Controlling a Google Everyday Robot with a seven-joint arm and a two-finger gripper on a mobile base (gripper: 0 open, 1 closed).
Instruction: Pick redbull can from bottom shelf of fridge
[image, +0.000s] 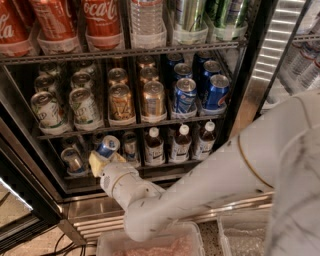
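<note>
The tool (104, 156) looks clenched on the redbull can (108, 146), which leans at the front edge of the bench (162, 169), towards its left corner (the lowest rack in the fridge (85, 212)). My worry is that, with the can tilted, a crooked pull could let it slip free or knock the neighbouring can (74, 160).
</note>
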